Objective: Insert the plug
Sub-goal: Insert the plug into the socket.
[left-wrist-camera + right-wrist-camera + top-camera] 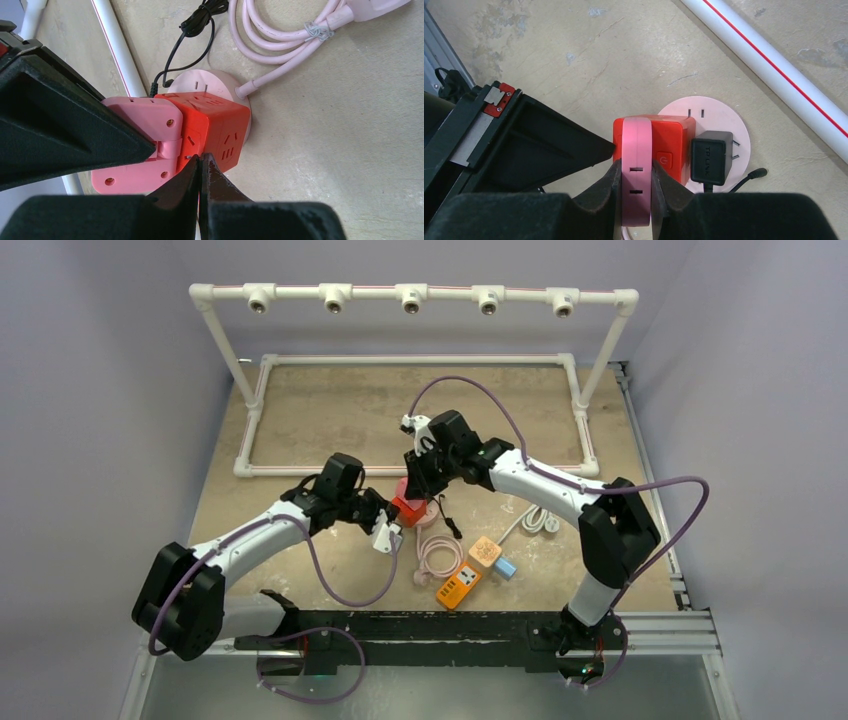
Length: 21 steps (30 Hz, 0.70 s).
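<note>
Right gripper (635, 172) pinches pink plug (636, 140) against red cube (670, 136); left gripper (200, 166) pressed together.

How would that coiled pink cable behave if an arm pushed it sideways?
The pink cable lies in soft loops, so it would probably bend rather than slide stiffly. The wire tie should keep the loops bundled together. One end enters the round pink base, so it would likely pivot there.

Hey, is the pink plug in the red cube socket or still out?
In, apparently: the pink plug sits flush against the red cube; no prongs show.
</note>
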Tool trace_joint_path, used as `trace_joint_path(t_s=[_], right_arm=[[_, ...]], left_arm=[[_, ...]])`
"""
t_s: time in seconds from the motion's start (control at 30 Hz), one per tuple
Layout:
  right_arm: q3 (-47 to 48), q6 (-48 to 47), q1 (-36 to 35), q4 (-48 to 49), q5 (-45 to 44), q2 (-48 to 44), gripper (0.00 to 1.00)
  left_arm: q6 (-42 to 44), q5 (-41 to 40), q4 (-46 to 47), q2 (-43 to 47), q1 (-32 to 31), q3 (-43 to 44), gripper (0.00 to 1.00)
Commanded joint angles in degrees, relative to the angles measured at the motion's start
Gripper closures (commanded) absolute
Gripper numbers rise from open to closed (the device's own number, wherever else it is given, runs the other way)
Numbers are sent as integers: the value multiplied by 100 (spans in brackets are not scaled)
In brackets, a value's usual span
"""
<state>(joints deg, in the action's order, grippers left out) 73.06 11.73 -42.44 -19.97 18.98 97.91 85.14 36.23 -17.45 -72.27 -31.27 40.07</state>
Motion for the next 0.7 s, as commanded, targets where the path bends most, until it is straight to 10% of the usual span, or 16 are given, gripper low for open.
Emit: trace_joint_path(t_s=[0.0, 0.43, 0.67], right_arm=[[-31, -232, -24, -382, -170, 269, 94], [-97, -268, -28, -434, -549, 357, 90], [360, -193, -24, -637, -712, 136, 33]], left_arm=[[159, 196, 40, -111, -46, 186, 100], [106, 105, -391, -28, -46, 314, 100], [-319, -205, -611, 248, -38, 529, 64]])
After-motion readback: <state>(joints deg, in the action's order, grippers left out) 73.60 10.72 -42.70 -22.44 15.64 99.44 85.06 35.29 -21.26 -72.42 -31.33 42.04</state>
